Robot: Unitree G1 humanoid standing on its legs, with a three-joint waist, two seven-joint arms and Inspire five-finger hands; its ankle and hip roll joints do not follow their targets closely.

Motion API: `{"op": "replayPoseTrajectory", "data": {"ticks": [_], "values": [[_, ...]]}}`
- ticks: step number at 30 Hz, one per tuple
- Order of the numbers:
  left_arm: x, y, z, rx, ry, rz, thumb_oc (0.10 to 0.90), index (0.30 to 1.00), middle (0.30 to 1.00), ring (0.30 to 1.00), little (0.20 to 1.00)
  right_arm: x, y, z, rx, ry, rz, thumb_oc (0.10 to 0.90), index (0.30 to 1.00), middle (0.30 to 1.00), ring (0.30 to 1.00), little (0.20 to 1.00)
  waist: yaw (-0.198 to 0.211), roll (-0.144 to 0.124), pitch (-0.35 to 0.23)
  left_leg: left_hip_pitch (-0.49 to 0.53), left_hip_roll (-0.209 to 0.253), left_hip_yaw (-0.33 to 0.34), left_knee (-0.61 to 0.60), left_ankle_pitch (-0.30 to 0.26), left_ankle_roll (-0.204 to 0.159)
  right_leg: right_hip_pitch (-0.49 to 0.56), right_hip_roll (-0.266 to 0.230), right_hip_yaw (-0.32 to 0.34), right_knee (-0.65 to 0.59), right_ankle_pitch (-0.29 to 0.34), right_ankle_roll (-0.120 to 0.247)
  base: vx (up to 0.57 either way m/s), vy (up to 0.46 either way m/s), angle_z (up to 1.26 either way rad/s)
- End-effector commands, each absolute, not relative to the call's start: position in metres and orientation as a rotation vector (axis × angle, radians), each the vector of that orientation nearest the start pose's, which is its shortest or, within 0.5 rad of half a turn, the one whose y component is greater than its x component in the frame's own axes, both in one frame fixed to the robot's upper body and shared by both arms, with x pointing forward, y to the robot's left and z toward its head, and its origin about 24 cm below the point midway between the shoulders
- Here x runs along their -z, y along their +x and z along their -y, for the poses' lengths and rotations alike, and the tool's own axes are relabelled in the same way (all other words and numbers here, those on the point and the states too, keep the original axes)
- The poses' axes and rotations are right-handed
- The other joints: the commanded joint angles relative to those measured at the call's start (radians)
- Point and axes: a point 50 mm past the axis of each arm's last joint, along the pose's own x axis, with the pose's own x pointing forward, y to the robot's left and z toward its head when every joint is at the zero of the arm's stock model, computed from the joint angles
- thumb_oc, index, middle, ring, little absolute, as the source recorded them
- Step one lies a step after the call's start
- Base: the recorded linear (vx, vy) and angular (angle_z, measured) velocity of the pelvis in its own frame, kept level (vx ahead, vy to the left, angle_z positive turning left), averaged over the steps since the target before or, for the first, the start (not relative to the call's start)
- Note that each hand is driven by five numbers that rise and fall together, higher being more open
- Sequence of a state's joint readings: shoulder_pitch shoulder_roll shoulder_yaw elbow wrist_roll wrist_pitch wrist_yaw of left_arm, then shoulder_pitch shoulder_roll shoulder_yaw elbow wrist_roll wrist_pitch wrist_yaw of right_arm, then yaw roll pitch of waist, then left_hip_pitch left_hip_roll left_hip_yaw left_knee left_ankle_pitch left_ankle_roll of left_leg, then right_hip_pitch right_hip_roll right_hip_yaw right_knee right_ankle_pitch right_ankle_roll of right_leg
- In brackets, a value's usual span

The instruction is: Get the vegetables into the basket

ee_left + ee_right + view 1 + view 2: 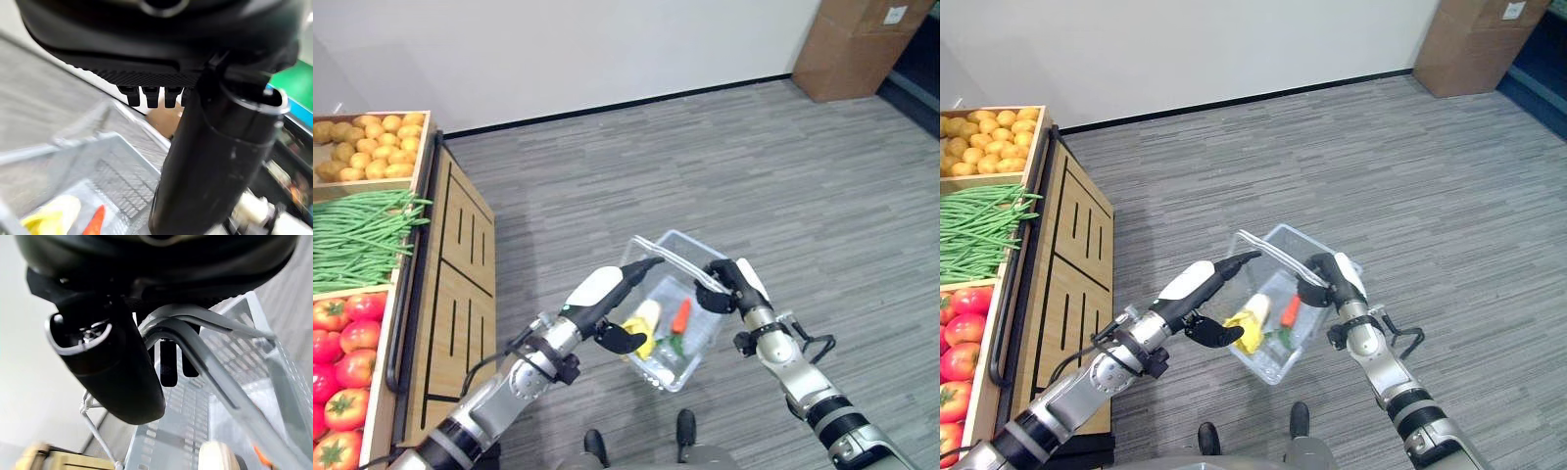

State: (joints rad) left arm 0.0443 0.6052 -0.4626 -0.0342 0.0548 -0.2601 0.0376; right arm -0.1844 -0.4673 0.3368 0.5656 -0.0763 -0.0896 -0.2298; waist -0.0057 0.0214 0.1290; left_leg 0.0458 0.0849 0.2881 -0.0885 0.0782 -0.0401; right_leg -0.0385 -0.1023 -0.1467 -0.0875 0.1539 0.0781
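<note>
right hand [729,282] fingers curled round handle [195,340] | left hand [607,294] relaxed, empty, 9 o'clock of basket [700,345] | carrot [680,315] light, stiff: grip mid-length

No lettering, number or sign can be read anywhere; the white label on the brown cardboard box [850,44] is too small to make out.

Grey basket [705,338] tilted, holding cabbage [643,323], carrot [680,315]
</note>
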Motion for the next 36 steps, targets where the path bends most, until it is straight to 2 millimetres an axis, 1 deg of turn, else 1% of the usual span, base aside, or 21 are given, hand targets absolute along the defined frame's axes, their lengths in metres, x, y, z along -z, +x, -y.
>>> {"op": "replayPoseTrajectory", "data": {"ticks": [1, 2, 3, 4, 9, 12, 13, 14, 16, 17, 18, 22, 23, 24, 25, 27, 30, 31, 32, 34, 36], "values": [[-0.06, 0.229, -0.154, 0.52, 0.41, 0.188, 0.9, 1.0, 1.0, 1.0, 1.0, -0.036, 0.3, 0.221, 0.13, -0.664, 0.02, 0.4, 0.3, 0.3, 0.3, 0.3, 0.008, -0.029, -0.083, -0.022, 0.044, -0.058, 0.001, -0.019, -0.065, 0.049, -0.078, -0.029, 0.0, -0.065, 0.098, -0.02, -0.019, 0.16], [-0.058, 0.226, -0.158, 0.512, 0.381, 0.168, 0.9, 1.0, 1.0, 1.0, 1.0, -0.03, 0.299, 0.228, 0.155, -0.689, -0.016, 0.4, 0.3, 0.3, 0.3, 0.3, 0.011, -0.03, -0.083, -0.024, 0.043, -0.064, 0.001, -0.018, -0.065, 0.051, -0.078, -0.032, 0.0, -0.065, 0.097, -0.01, -0.014, 0.13], [-0.059, 0.226, -0.158, 0.512, 0.381, 0.168, 0.9, 1.0, 1.0, 1.0, 1.0, -0.03, 0.299, 0.228, 0.154, -0.689, -0.016, 0.4, 0.3, 0.3, 0.3, 0.3, 0.01, -0.03, -0.083, -0.024, 0.043, -0.064, 0.001, -0.018, -0.065, 0.051, -0.078, -0.033, 0.0, -0.065, 0.097, -0.01, -0.018, 0.1], [-0.049, 0.221, -0.166, 0.49, 0.326, 0.1, 0.9, 1.0, 1.0, 1.0, 1.0, -0.019, 0.296, 0.245, 0.201, -0.742, -0.093, 0.4, 0.3, 0.3, 0.3, 0.3, 0.023, -0.031, -0.081, -0.026, 0.041, -0.071, 0.001, -0.015, -0.065, 0.053, -0.078, -0.037, 0.0, -0.065, 0.097, -0.02, -0.017, 0.15], [-0.009, 0.207, -0.191, 0.383, 0.274, -0.114, 0.9, 1.0, 1.0, 1.0, 1.0, 0.005, 0.281, 0.281, 0.289, -0.816, -0.279, 0.4, 0.3, 0.3, 0.3, 0.3, 0.042, -0.032, -0.075, -0.037, 0.041, -0.089, 0.001, -0.007, -0.065, 0.055, -0.078, -0.051, 0.0, -0.064, 0.095, -0.02, -0.026, 0.1], [0.028, 0.193, -0.213, 0.278, 0.306, -0.296, 0.9, 1.0, 1.0, 1.0, 1.0, 0.02, 0.268, 0.302, 0.335, -0.842, -0.403, 0.4, 0.3, 0.3, 0.3, 0.3, 0.051, -0.032, -0.071, -0.044, 0.042, -0.098, 0.001, -0.001, -0.066, 0.053, -0.076, -0.057, 0.0, -0.064, 0.093, -0.01, -0.028, 0.12], [0.045, 0.185, -0.22, 0.232, 0.3, -0.376, 0.9, 1.0, 1.0, 1.0, 1.0, 0.024, 0.264, 0.307, 0.344, -0.843, -0.44, 0.4, 0.3, 0.3, 0.3, 0.3, 0.053, -0.032, -0.071, -0.046, 0.043, -0.099, 0.001, 0.0, -0.066, 0.052, -0.075, -0.057, 0.0, -0.064, 0.092, -0.01, -0.024, 0.07], [0.054, 0.181, -0.223, 0.205, 0.304, -0.419, 0.9, 1.0, 1.0, 1.0, 1.0, 0.026, 0.261, 0.312, 0.353, -0.85, -0.465, 0.4, 0.3, 0.3, 0.3, 0.3, 0.055, -0.031, -0.069, -0.048, 0.044, -0.101, 0.001, 0.002, -0.066, 0.051, -0.075, -0.058, 0.0, -0.064, 0.092, -0.01, -0.026, 0.06], [0.079, 0.166, -0.231, 0.162, 0.349, -0.551, 0.9, 1.0, 1.0, 1.0, 1.0, 0.034, 0.25, 0.325, 0.37, -0.873, -0.557, 0.4, 0.3, 0.3, 0.3, 0.3, 0.058, -0.031, -0.067, -0.052, 0.046, -0.104, 0.001, 0.005, -0.067, 0.049, -0.073, -0.062, 0.0, -0.065, 0.09, -0.01, -0.037, 0.05], [0.096, 0.154, -0.235, 0.128, 0.387, -0.642, 0.9, 1.0, 1.0, 1.0, 1.0, 0.035, 0.244, 0.336, 0.393, -0.892, -0.602, 0.4, 0.3, 0.3, 0.3, 0.3, 0.061, -0.03, -0.063, -0.057, 0.047, -0.106, 0.001, 0.008, -0.069, 0.045, -0.071, -0.064, 0.0, -0.064, 0.089, -0.01, -0.043, 0.05], [0.103, 0.149, -0.237, 0.119, 0.405, -0.684, 0.9, 1.0, 1.0, 1.0, 1.0, 0.036, 0.243, 0.339, 0.4, -0.891, -0.622, 0.4, 0.3, 0.3, 0.3, 0.3, 0.061, -0.03, -0.062, -0.059, 0.048, -0.107, 0.001, 0.009, -0.069, 0.043, -0.07, -0.064, 0.0, -0.064, 0.089, -0.01, -0.042, 0.04], [0.132, 0.123, -0.243, 0.046, 0.461, -0.877, 0.9, 1.0, 1.0, 1.0, 1.0, 0.034, 0.234, 0.356, 0.447, -0.926, -0.689, 0.4, 0.3, 0.3, 0.3, 0.3, 0.06, -0.029, -0.057, -0.064, 0.052, -0.106, 0.001, 0.013, -0.073, 0.035, -0.064, -0.058, 0.0, -0.065, 0.085, 0.0, -0.009, 0.01], [0.132, 0.124, -0.243, 0.046, 0.46, -0.876, 0.9, 1.0, 1.0, 1.0, 1.0, 0.034, 0.234, 0.356, 0.448, -0.926, -0.688, 0.4, 0.3, 0.3, 0.3, 0.3, 0.06, -0.028, -0.057, -0.065, 0.052, -0.105, 0.001, 0.013, -0.074, 0.034, -0.063, -0.058, 0.0, -0.065, 0.085, 0.0, 0.0, 0.0], [0.136, 0.119, -0.243, 0.033, 0.468, -0.907, 0.9, 1.0, 1.0, 1.0, 1.0, 0.033, 0.234, 0.358, 0.455, -0.931, -0.693, 0.4, 0.3, 0.3, 0.3, 0.3, 0.059, -0.029, -0.057, -0.066, 0.054, -0.104, 0.001, 0.013, -0.075, 0.032, -0.063, -0.057, 0.0, -0.066, 0.084, 0.0, -0.034, -0.04], [0.143, 0.109, -0.246, -0.008, 0.466, -0.974, 0.9, 1.0, 1.0, 1.0, 1.0, 0.033, 0.23, 0.363, 0.471, -0.936, -0.713, 0.4, 0.3, 0.3, 0.3, 0.3, 0.06, -0.03, -0.056, -0.067, 0.058, -0.104, 0.001, 0.015, -0.077, 0.03, -0.06, -0.056, 0.0, -0.067, 0.082, 0.01, -0.042, -0.03], [0.148, 0.101, -0.244, -0.031, 0.456, -1.017, 0.9, 1.0, 1.0, 1.0, 1.0, 0.031, 0.226, 0.371, 0.513, -0.925, -0.732, 0.4, 0.3, 0.3, 0.3, 0.3, 0.059, -0.028, -0.055, -0.069, 0.061, -0.106, 0.001, 0.016, -0.079, 0.029, -0.057, -0.057, 0.0, -0.068, 0.081, 0.02, -0.04, 0.0], [0.15, 0.098, -0.243, -0.034, 0.459, -1.034, 0.9, 1.0, 1.0, 1.0, 1.0, 0.028, 0.226, 0.374, 0.524, -0.924, -0.731, 0.4, 0.3, 0.3, 0.3, 0.3, 0.059, -0.026, -0.052, -0.072, 0.063, -0.108, 0.001, 0.017, -0.08, 0.026, -0.056, -0.057, 0.0, -0.068, 0.079, 0.0, 0.0, 0.0], [0.15, 0.097, -0.242, -0.027, 0.464, -1.039, 0.9, 1.0, 1.0, 1.0, 1.0, 0.027, 0.226, 0.375, 0.532, -0.921, -0.73, 0.549, 0.509, 0.509, 0.509, 0.509, 0.059, -0.025, -0.05, -0.073, 0.063, -0.109, 0.001, 0.019, -0.08, 0.024, -0.055, -0.058, 0.0, -0.067, 0.079, 0.0, 0.0, 0.0], [0.151, 0.095, -0.241, -0.019, 0.47, -1.049, 0.9, 1.0, 1.0, 1.0, 1.0, 0.027, 0.225, 0.376, 0.532, -0.919, -0.735, 0.9, 1.0, 1.0, 1.0, 1.0, 0.058, -0.025, -0.05, -0.074, 0.063, -0.108, 0.001, 0.019, -0.08, 0.023, -0.055, -0.057, 0.0, -0.067, 0.079, 0.0, 0.0, 0.0], [0.152, 0.093, -0.241, -0.014, 0.475, -1.059, 0.9, 1.0, 1.0, 1.0, 1.0, 0.03, 0.223, 0.376, 0.529, -0.91, -0.751, 0.9, 1.0, 1.0, 1.0, 1.0, 0.057, -0.026, -0.05, -0.075, 0.065, -0.11, 0.001, 0.019, -0.081, 0.023, -0.053, -0.057, 0.0, -0.068, 0.078, 0.0, 0.0, 0.0], [0.155, 0.089, -0.24, -0.023, 0.471, -1.083, 0.9, 1.0, 1.0, 1.0, 1.0, 0.037, 0.215, 0.376, 0.539, -0.869, -0.781, 0.9, 1.0, 1.0, 1.0, 1.0, 0.055, -0.027, -0.05, -0.074, 0.065, -0.111, 0.001, 0.018, -0.081, 0.024, -0.051, -0.059, 0.0, -0.07, 0.077, 0.0, 0.0, 0.0]]}}
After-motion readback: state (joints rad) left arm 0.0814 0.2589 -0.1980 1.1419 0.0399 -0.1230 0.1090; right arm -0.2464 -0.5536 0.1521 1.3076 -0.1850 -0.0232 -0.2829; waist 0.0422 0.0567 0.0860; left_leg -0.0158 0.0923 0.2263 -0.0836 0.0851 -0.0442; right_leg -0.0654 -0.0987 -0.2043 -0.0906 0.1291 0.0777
